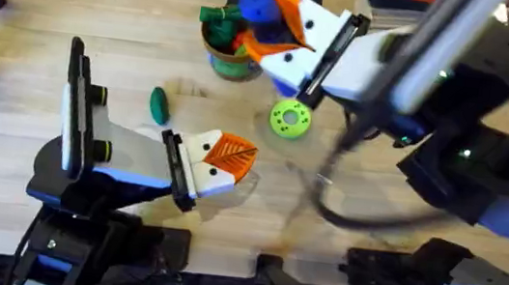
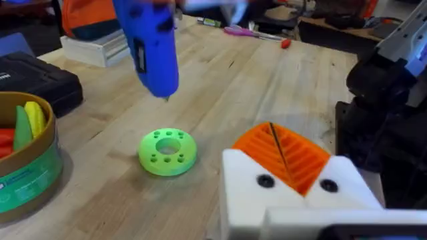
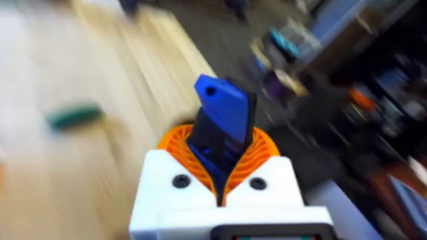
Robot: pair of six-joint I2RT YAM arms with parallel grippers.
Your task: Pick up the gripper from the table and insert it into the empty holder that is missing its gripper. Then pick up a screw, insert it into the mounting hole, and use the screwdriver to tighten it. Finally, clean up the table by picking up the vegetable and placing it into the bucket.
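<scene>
Overhead: right gripper jaws clenched on the screwdriver, above the bucket near the desk's far edge; vegetable mid-desk.
Left wrist: left gripper jaws closed, empty; keep the screwdriver upright when lowering.
Right wrist: screwdriver pinched firmly.

Dark floor, cluttered benches behind, bright lighting
</scene>
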